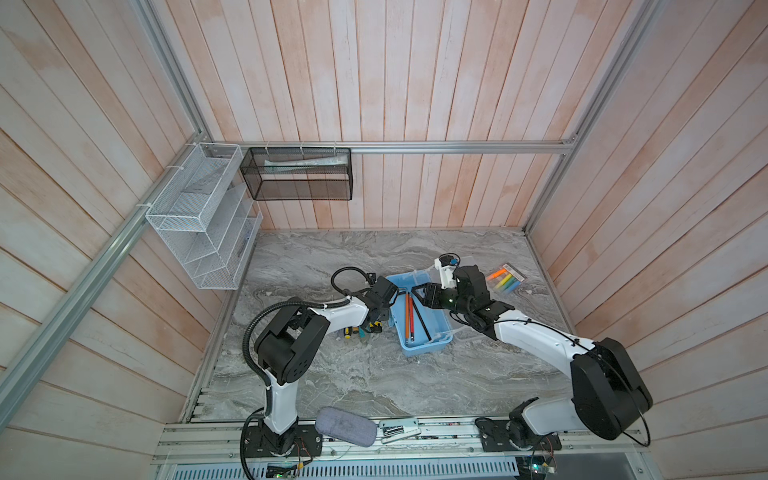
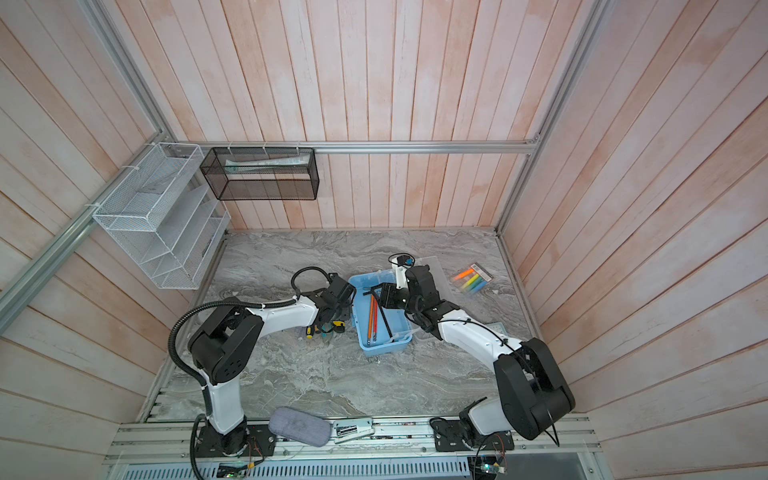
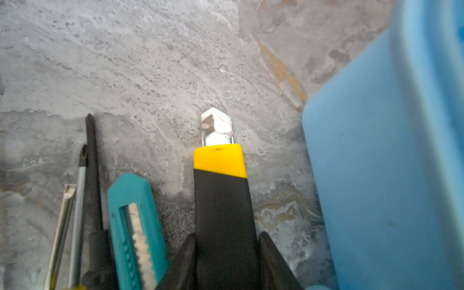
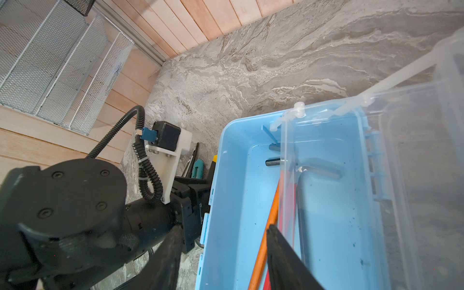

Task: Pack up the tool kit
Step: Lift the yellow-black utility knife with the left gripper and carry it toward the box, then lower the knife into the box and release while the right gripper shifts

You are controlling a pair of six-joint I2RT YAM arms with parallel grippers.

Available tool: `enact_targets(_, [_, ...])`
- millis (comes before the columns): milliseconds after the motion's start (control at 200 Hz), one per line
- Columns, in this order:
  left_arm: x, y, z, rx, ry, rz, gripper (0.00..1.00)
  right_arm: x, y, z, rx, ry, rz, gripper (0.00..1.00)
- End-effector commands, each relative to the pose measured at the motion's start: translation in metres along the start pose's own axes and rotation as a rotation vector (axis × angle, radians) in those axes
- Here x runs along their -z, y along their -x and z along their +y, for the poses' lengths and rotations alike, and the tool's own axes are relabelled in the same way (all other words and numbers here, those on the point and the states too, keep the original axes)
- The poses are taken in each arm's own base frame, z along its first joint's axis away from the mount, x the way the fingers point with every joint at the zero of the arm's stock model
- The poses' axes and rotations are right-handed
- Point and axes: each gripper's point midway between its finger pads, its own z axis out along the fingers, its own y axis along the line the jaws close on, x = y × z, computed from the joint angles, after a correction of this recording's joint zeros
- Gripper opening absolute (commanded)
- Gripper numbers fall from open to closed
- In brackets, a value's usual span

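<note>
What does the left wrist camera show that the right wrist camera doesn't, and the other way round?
Only the left wrist view shows the metal blade tip of the yellow-black utility knife and the left gripper closed against its sides. Only the right wrist view shows inside the light-blue box: black hex keys and orange and red rods, plus the clear lid swung open and a white mesh rack. Both show the box, the teal knife, the screwdrivers, the utility knife's yellow end and the marble table.
</note>
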Motion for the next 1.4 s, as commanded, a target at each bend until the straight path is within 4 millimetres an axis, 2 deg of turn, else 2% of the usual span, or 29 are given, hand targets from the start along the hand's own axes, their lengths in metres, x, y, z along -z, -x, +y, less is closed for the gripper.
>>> enact_targets(0, [-0.005, -0.030, 0.011, -0.014, 0.026, 0.089, 0.37, 0.000, 0.005, 0.007, 0.000, 0.021, -0.008, 0.53])
enact_targets(210, [0.009, -0.016, 0.010, -0.007, 0.000, 0.058, 0.34, 0.002, 0.008, 0.010, 0.003, 0.024, -0.018, 0.53])
enact_targets(495, [0.054, 0.010, 0.012, 0.064, -0.056, -0.041, 0.34, 0.008, 0.015, 0.016, -0.006, 0.040, -0.045, 0.53])
enact_targets(620, [0.081, 0.024, 0.006, 0.114, -0.114, -0.104, 0.33, 0.016, 0.024, 0.021, -0.011, 0.049, -0.081, 0.53])
enact_targets(735, [0.112, 0.041, -0.013, 0.174, -0.239, -0.175, 0.33, 0.033, 0.039, 0.026, -0.015, 0.051, -0.146, 0.53])
enact_targets(840, [0.139, 0.056, -0.043, 0.223, -0.395, -0.225, 0.33, 0.055, 0.056, 0.027, -0.016, 0.036, -0.224, 0.53])
enact_targets(970, [0.157, 0.068, -0.081, 0.263, -0.552, -0.240, 0.33, 0.077, 0.069, 0.022, -0.010, 0.000, -0.284, 0.53])
enact_targets(1160, [0.156, 0.078, -0.130, 0.279, -0.690, -0.223, 0.33, 0.095, 0.077, 0.011, -0.017, -0.038, -0.324, 0.53])
enact_targets(1280, [0.151, 0.087, -0.151, 0.261, -0.716, -0.219, 0.33, 0.102, 0.076, 0.007, -0.025, -0.042, -0.338, 0.54])
enact_targets(1395, [0.139, 0.090, -0.163, 0.260, -0.721, -0.201, 0.33, 0.105, 0.074, 0.004, -0.030, -0.046, -0.344, 0.54])
